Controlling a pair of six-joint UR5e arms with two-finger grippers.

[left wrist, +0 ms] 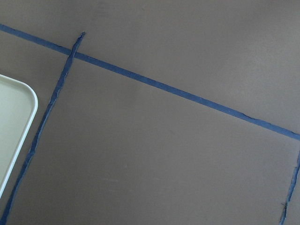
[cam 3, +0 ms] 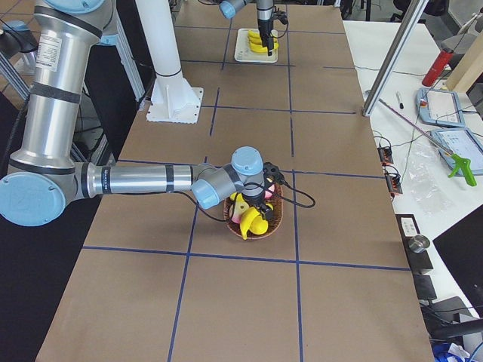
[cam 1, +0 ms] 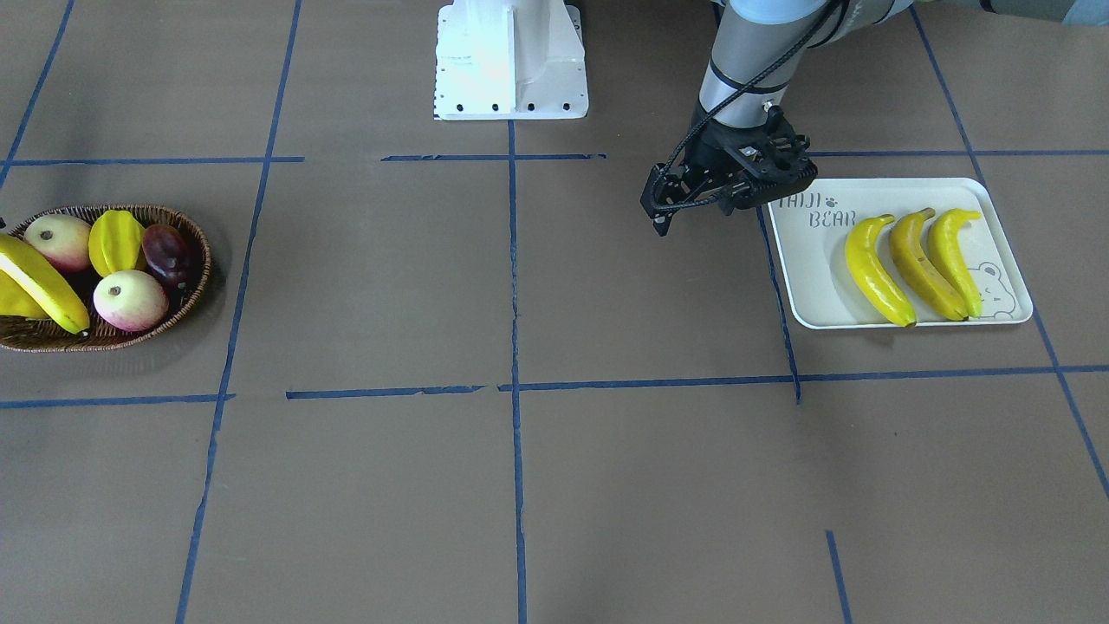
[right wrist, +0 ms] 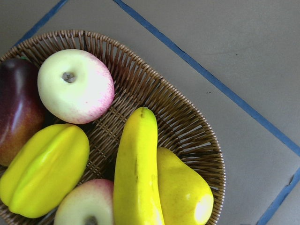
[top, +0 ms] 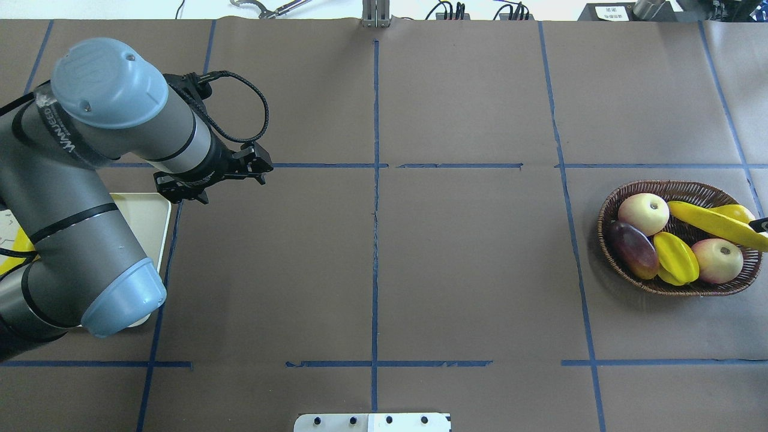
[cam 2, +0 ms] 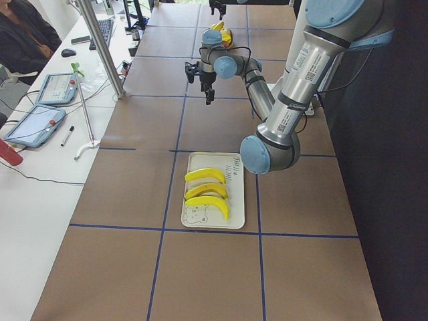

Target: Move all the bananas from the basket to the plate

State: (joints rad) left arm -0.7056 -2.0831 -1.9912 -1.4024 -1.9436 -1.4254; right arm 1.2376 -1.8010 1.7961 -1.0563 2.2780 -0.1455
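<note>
The banana (right wrist: 136, 173), lying across other fruit (right wrist: 183, 192) in the basket (right wrist: 187, 126), wants a mid-length grip and straight lift by the right end effector (cam 3: 263, 205), which is open.

**Bright, even light, one blown-out patch**

Soft, diffuse overhead light fills every view. The basket (cam 1: 104, 340) casts only a faint shadow on the desk (cam 1: 390, 286). The white base (cam 1: 511, 61) is overexposed. The bananas (cam 1: 875, 269) carry a mild sheen. Both wrist views look sharp, without motion blur.
</note>
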